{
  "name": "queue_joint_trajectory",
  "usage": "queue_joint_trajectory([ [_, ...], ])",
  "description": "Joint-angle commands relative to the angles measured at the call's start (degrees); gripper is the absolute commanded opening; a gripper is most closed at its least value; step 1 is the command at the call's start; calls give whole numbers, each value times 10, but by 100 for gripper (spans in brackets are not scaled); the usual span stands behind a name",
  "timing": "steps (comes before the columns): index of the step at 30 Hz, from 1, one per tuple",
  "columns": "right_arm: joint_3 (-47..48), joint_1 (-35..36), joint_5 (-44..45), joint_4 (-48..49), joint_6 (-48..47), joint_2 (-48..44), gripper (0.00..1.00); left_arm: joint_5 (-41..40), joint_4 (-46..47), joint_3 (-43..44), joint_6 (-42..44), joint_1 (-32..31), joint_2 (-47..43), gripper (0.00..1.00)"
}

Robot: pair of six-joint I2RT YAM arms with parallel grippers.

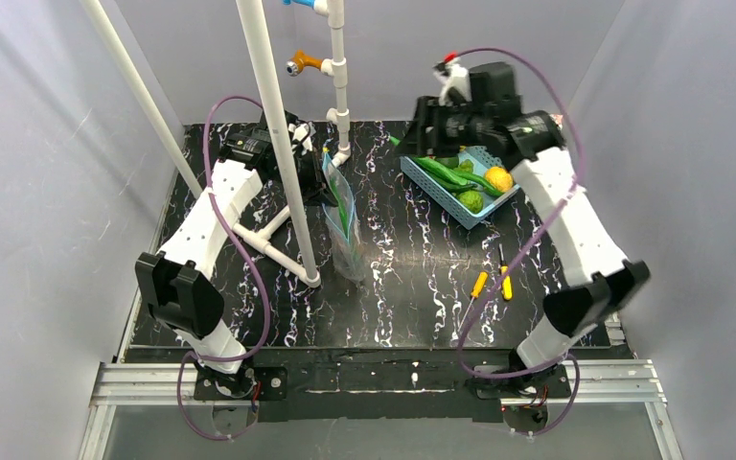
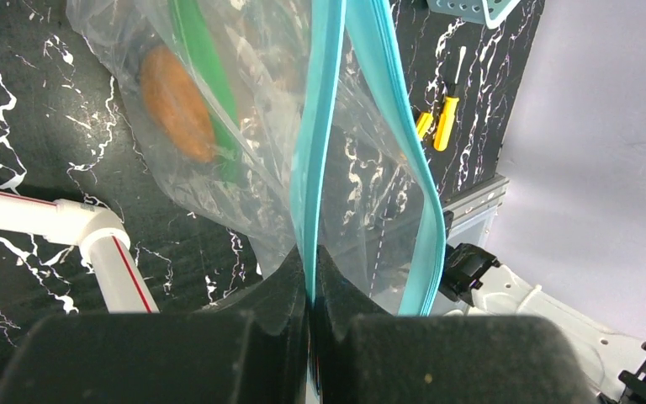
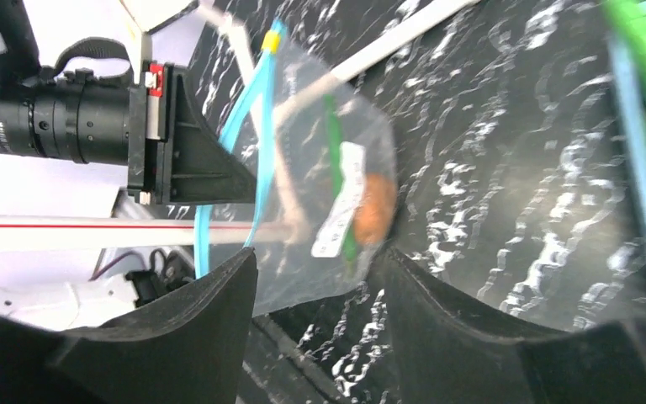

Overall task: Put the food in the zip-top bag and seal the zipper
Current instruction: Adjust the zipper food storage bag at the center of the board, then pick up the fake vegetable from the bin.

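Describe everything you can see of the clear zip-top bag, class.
The zip-top bag is clear, crinkly soft plastic with a teal-blue zipper strip along each lip. It stands upright on the black marbled table, beside the white pipe frame. Its mouth is open, the two strips parted. The left tool is shut on one strip, holding it up. Inside lie a brown-orange round fruit and a long green pod; a white label shows on one side.
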Motion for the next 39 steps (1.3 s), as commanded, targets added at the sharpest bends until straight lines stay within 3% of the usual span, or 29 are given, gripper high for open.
queue_joint_trajectory([
  [1, -78, -74, 26, 83, -12, -87, 66, 4, -8, 21, 11, 3, 6, 0],
  [6, -217, -150, 99, 136, -28, -114, 77, 6, -15, 35, 15, 3, 12, 0],
  [10, -256, -177, 159, 162, -84, -73, 81, 11, -17, 37, 16, 3, 15, 0],
  [16, -191, -194, 192, 129, -122, 43, 63, 19, -15, 31, 15, 3, 16, 0],
  [20, -155, -217, 157, 92, 27, 89, 61, 15, -18, 35, 16, 3, 16, 0],
  [23, -219, -217, 121, 161, 161, 76, 55, 20, -14, 36, 12, 3, 20, 0],
  [27, -293, -214, 123, 239, 286, 48, 60, 27, -10, 36, 7, 3, 22, 0],
  [39, -288, -211, 245, 214, 444, 95, 56, 19, -14, 34, 8, 3, 12, 0],
])
